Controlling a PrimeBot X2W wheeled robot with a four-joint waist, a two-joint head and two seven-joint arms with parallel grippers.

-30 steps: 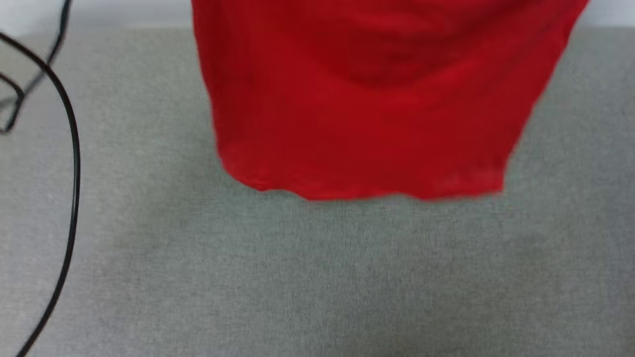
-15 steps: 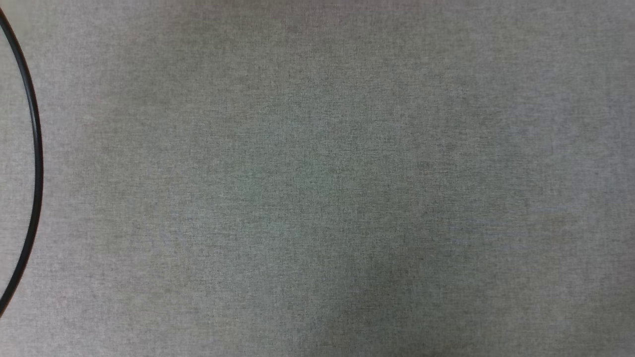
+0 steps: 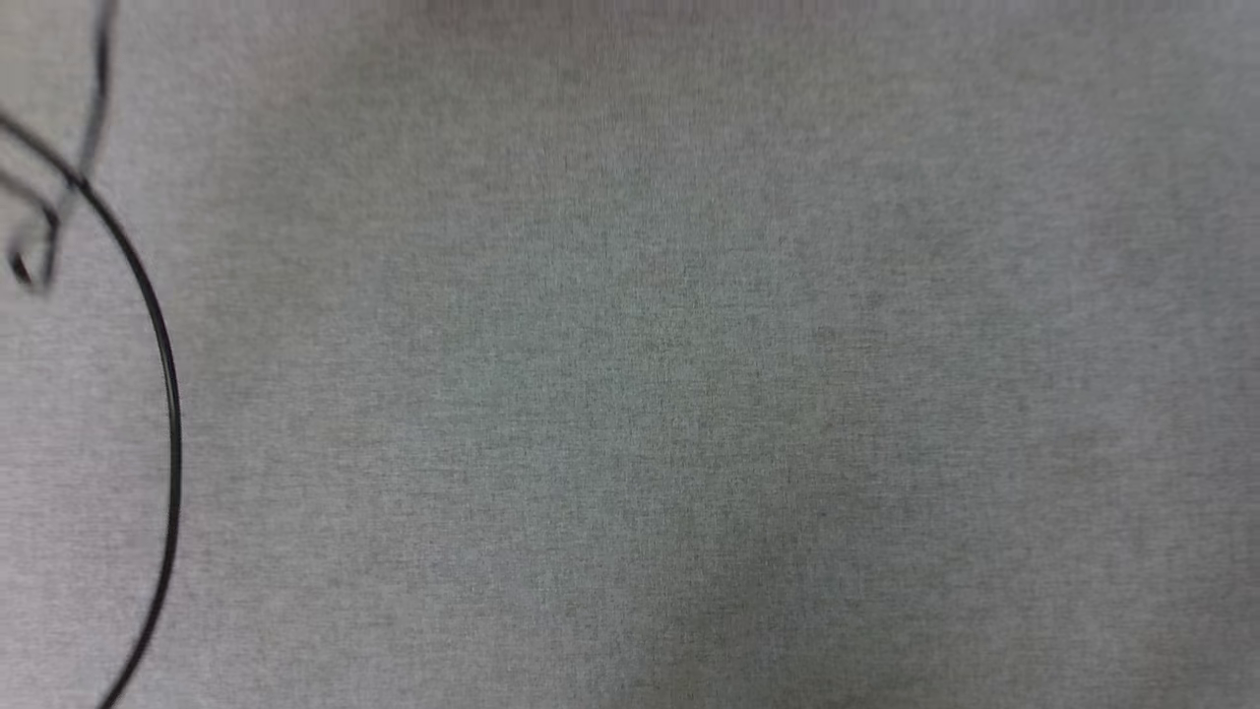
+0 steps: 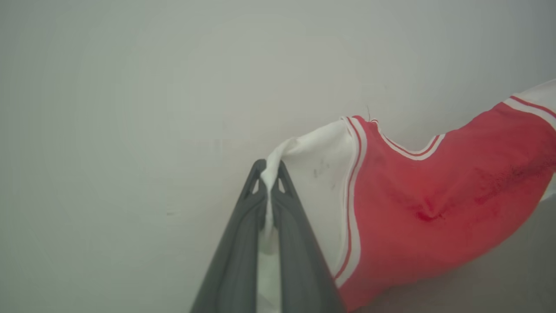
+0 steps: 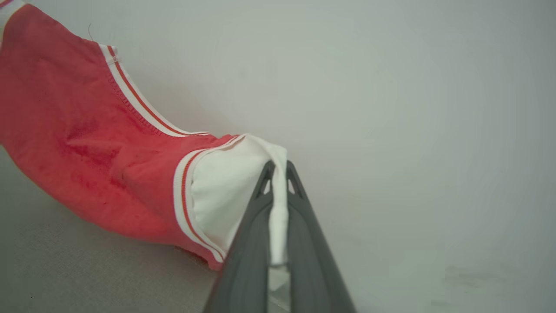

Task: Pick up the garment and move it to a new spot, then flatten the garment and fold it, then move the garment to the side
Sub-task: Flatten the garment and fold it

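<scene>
- Currently, left gripper (image 4: 269, 167): two long dark fingers pressed together on a bunched fold of white short sleeve (image 4: 317, 174), with cloth pinched between them from the tips down.
- Right gripper (image 5: 278, 167): likewise closed, on the opposite white sleeve (image 5: 221, 191), with a strip of white cloth squeezed in the gap.
- Red jersey-style shirt with red-and-white striped trim (image 4: 417, 208): slung in the air between the two grippers, held by its sleeves. Neckline sags in a curve between the holds and the red body droops below.
- Handling, judged: light, soft, limp knit with no stiffness, so it drapes, swings and creases where it sags. Not fragile. Thin sleeve cloth could creep out of a pinch under a hard tug. Sleeves or shoulder seams look the sensible holds for spreading it flat, and the striped trim offers a thicker edge.
- Lower red edge in the right wrist view lies close to a grey woven surface (image 5: 65, 269); touching or clear of it, cannot tell.
- Cut off: the hem and most of the body run out of both wrist views. Which face of the shirt is toward the cameras, cannot tell.
- Far: a plain pale wall (image 4: 130, 87) behind. In the head view a thin black cable (image 3: 169, 414) curves at left, its upper loops blurred.
</scene>
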